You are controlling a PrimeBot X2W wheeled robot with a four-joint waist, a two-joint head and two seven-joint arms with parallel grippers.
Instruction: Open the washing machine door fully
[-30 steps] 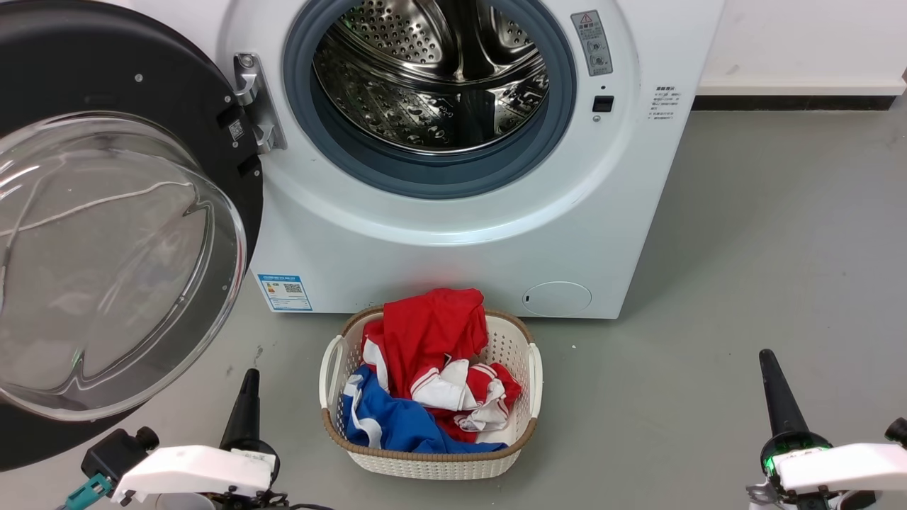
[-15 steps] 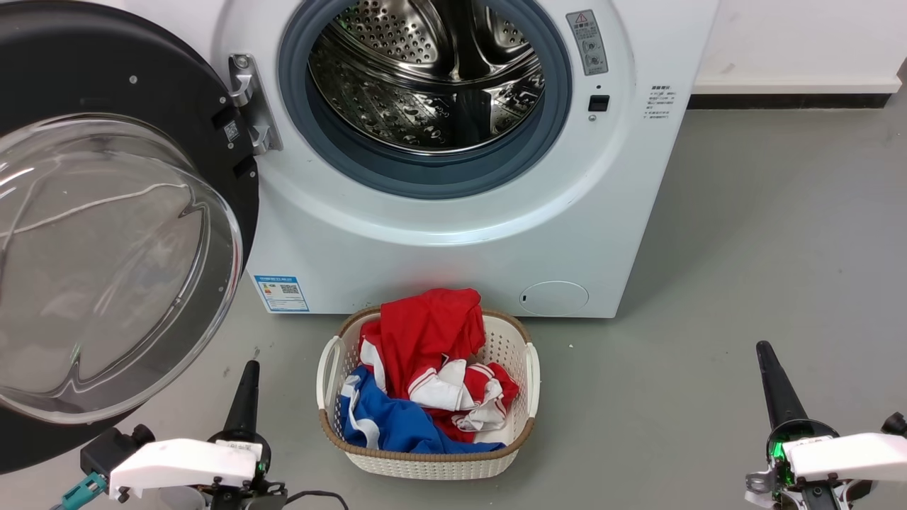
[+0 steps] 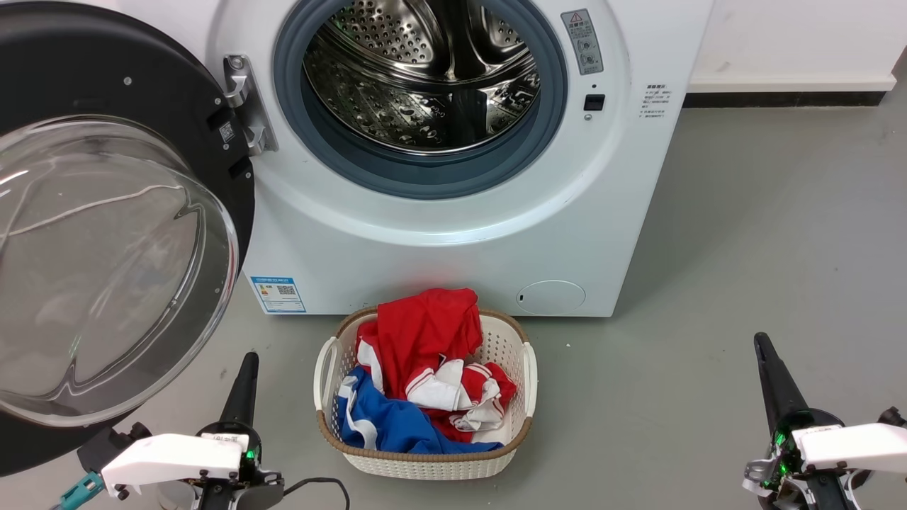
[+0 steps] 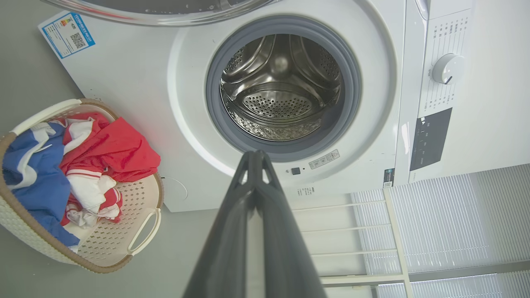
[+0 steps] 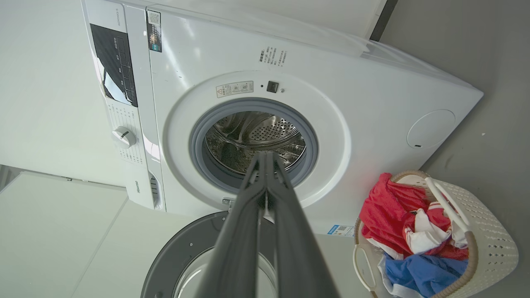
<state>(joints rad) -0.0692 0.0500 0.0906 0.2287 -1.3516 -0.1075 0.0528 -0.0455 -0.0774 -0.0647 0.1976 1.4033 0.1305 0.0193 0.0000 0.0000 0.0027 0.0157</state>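
- The washing machine door [image 3: 106, 234] stands swung open at 9 o'clock of the drum mouth in the head view. Its glossy black ring and clear domed glass bowl face the camera.
- A metal hinge bracket [image 3: 244, 103] ties the door's 3 o'clock edge to the white front of the washing machine [image 3: 439, 248].
- The perforated steel drum [image 3: 425, 78] lies open to view inside its grey rubber gasket [image 3: 425, 180]. No laundry is visible inside.
- A blue label [image 3: 278, 294] sits at 7 o'clock on the machine's front, and a small round flap [image 3: 550, 297] at 5 o'clock.
- A cream laundry basket [image 3: 425, 460] stands on the grey floor [image 3: 744, 234] at 6 o'clock of the machine, just in front of it. It holds a red garment [image 3: 425, 326] above a blue one [image 3: 397, 425].
- The left gripper [image 3: 244, 375] hangs at 7 o'clock in the head view, below the door's glass bowl and clear of it. Its 2 dark fingers are pressed together with nothing between them. The left wrist view shows its tips [image 4: 254, 155] meeting in front of the drum mouth.
- The right gripper [image 3: 765, 354] hangs at 5 o'clock, well apart from the machine. Its 2 fingers are likewise pressed together and hold nothing. The right wrist view shows its tips [image 5: 265, 155] closed.
- In the right wrist view the door [image 5: 182, 252] shows at 7 o'clock and a control knob [image 5: 123, 136] at 9 o'clock.
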